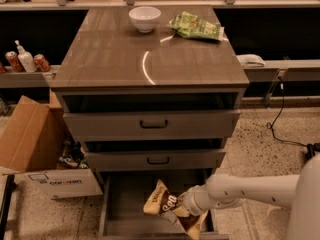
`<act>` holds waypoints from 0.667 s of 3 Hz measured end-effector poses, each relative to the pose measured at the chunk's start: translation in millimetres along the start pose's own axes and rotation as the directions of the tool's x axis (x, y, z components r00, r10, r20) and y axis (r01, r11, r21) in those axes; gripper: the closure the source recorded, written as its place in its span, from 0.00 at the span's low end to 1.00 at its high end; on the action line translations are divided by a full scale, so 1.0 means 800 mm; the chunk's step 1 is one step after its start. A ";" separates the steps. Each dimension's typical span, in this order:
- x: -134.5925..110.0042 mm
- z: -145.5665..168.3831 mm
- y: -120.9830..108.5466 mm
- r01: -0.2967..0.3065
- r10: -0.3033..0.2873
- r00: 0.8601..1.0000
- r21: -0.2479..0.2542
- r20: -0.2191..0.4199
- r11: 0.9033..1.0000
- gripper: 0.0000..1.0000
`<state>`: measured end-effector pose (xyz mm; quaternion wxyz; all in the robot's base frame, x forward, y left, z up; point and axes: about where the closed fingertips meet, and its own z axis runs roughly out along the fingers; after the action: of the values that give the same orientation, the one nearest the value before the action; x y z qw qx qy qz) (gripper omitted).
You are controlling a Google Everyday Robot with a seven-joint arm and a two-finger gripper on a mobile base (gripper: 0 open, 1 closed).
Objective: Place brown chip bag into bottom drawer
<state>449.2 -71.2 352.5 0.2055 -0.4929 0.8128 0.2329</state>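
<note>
The brown chip bag (166,204), dark brown with pale yellow ends and white lettering, hangs tilted inside the open bottom drawer (114,208), just above its floor. My gripper (181,209) reaches in from the right on a white arm and is shut on the brown chip bag at its middle right. The bag's lower yellow end (196,225) droops near the drawer's front right corner. The fingers are mostly hidden behind the bag.
Two upper drawers with black bar handles (153,124) stand slightly open above. A white bowl (145,18) and a green bag (196,27) lie on the cabinet top. A cardboard box (37,149) stands at the left. A cable (280,119) runs on the floor at right.
</note>
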 end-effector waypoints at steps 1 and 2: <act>0.026 0.040 -0.044 -0.055 0.055 0.998 0.044 0.003 0.998 0.81; 0.044 0.072 -0.086 -0.097 0.096 0.995 0.072 0.016 0.993 0.59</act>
<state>501.9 -90.8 273.8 0.2171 -0.4437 0.8423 0.2159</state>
